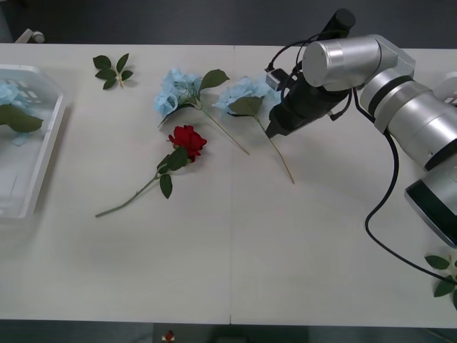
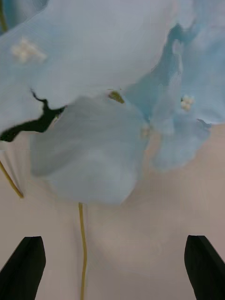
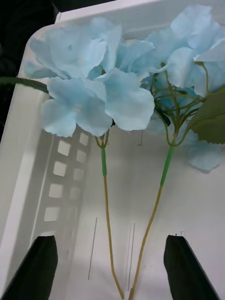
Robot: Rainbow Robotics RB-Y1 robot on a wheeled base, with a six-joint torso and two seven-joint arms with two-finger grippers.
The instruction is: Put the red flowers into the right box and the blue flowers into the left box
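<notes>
A bare stretch of the white table (image 1: 235, 264) is seen nearest the front camera, crossed by a thin seam. At the table's left edge the left box (image 1: 43, 161), a shallow white plastic tray with a rounded rim, is recorded; pale blue petals and a green leaf are lying inside it. In the left wrist view the same tray wall (image 3: 28, 154) is shown with square perforations, and two blue flower clusters (image 3: 93, 89) on thin green and yellowish stems are resting in it. The left gripper (image 3: 112, 269) is poised over these stems with its black fingers spread apart, nothing between them.

On the table, two further blue flowers (image 1: 178, 89) are laid side by side near the far edge, each with broad green leaves and a long thin stem. A red rose (image 1: 188, 139) is placed just in front of them, its stem angled toward the left. A loose leaf sprig (image 1: 112, 70) lies well apart to the far left.

The right arm is extended forward and leftward, and the right gripper (image 2: 112, 267) is positioned just above the nearer blue cluster (image 2: 93, 145), fingers apart and empty.
</notes>
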